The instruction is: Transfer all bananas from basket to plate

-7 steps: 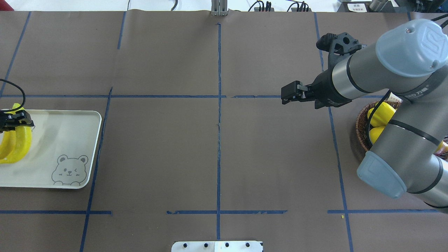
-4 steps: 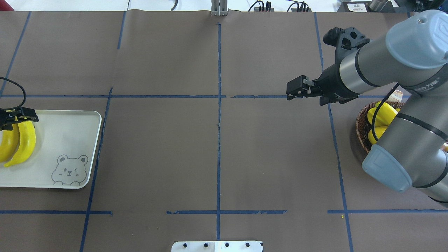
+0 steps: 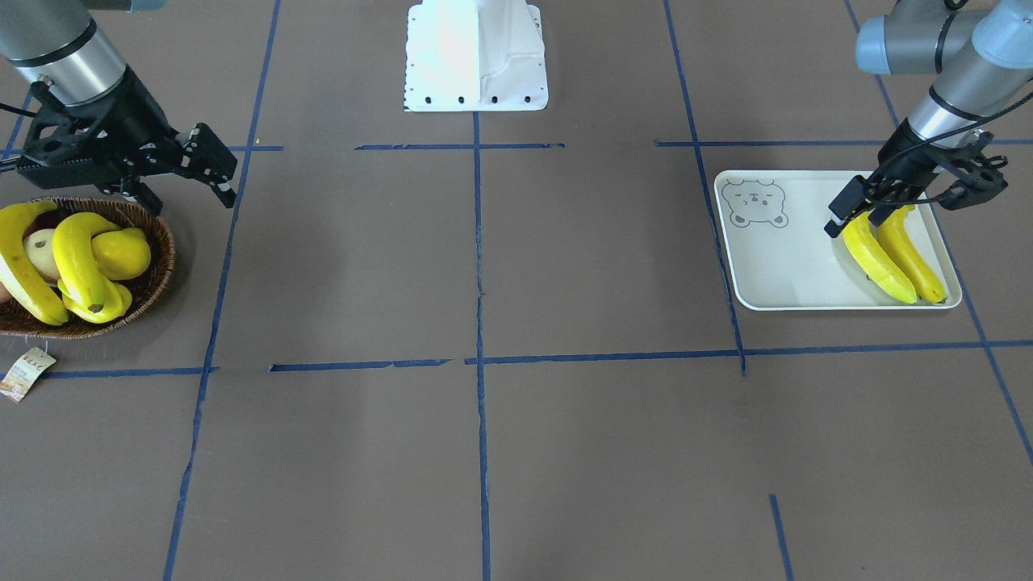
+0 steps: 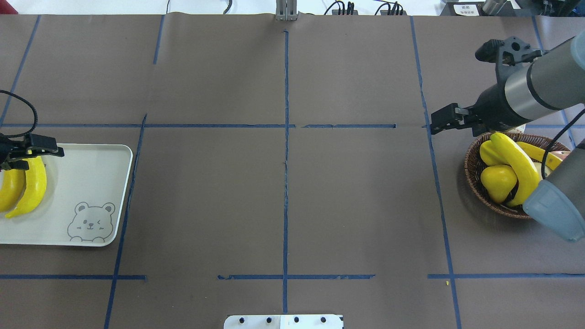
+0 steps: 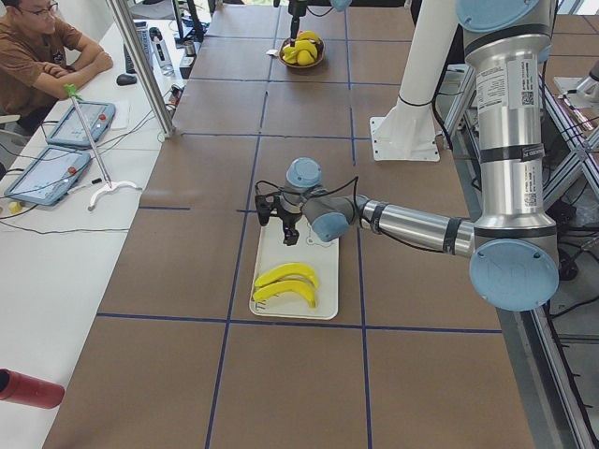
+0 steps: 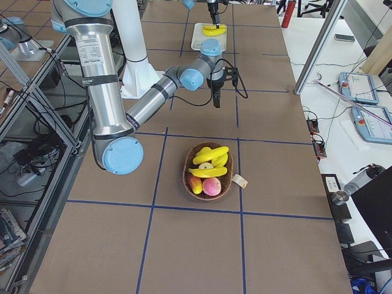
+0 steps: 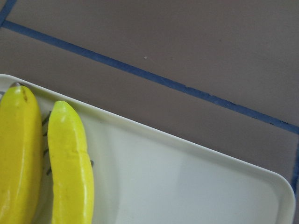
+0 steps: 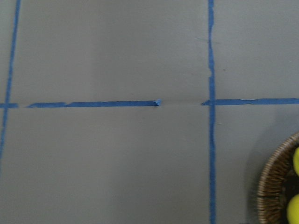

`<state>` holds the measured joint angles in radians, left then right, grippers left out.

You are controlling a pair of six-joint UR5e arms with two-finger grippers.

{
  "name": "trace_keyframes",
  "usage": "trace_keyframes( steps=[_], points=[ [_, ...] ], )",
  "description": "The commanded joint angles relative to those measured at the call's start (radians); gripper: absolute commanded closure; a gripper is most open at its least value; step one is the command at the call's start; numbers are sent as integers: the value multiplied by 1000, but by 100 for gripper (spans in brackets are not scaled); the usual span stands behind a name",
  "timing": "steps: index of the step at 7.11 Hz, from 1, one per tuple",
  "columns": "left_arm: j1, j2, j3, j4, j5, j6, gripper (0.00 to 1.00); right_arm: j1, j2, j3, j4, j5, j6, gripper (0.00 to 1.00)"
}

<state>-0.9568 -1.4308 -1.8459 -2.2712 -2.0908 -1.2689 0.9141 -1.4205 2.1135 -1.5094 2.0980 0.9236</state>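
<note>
Two bananas (image 4: pixel 34 183) lie side by side on the white bear-print plate (image 4: pixel 91 183), also in the front view (image 3: pixel 876 258) and left wrist view (image 7: pixel 70 163). My left gripper (image 4: pixel 32 153) hovers open just above their far ends, holding nothing. Two more bananas (image 3: pixel 73 250) lie in the brown wicker basket (image 3: pixel 157 274), seen from above too (image 4: pixel 514 160). My right gripper (image 4: pixel 441 122) is open and empty, in the air just beyond the basket's rim (image 4: pixel 470 169), toward the table's middle.
The basket also holds a round yellow fruit (image 4: pixel 498 180) and reddish fruit (image 6: pixel 211 185). Its paper tag (image 3: pixel 24 371) lies on the table. Blue tape lines cross the brown mat. The robot's white base (image 3: pixel 476 56) stands at the table's edge.
The left gripper let go of the banana, which now lies on the plate beside the first. The right arm swung back toward the basket, uncovering the fruit.
</note>
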Motion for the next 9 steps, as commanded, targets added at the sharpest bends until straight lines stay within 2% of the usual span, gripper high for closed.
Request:
trace_keyframes(
  steps=[1, 2, 3, 6, 9],
  points=[
    [-2, -2, -16, 10, -8, -1, 0, 64, -151, -3, 9, -10, -250, 0],
    [-2, -8, -18, 10, -8, -3, 0, 101, -210, -6, 14, -6, -382, 0],
    [-2, -8, -21, 12, -6, -3, 0, 103, -228, -16, 15, -4, -414, 0],
    [0, -11, -19, 12, -5, -3, 0, 98, -216, -145, 28, 37, -453, 0],
    [0, -19, -19, 12, -5, -1, 0, 95, -216, -196, 31, 85, -479, 1]
  ],
)
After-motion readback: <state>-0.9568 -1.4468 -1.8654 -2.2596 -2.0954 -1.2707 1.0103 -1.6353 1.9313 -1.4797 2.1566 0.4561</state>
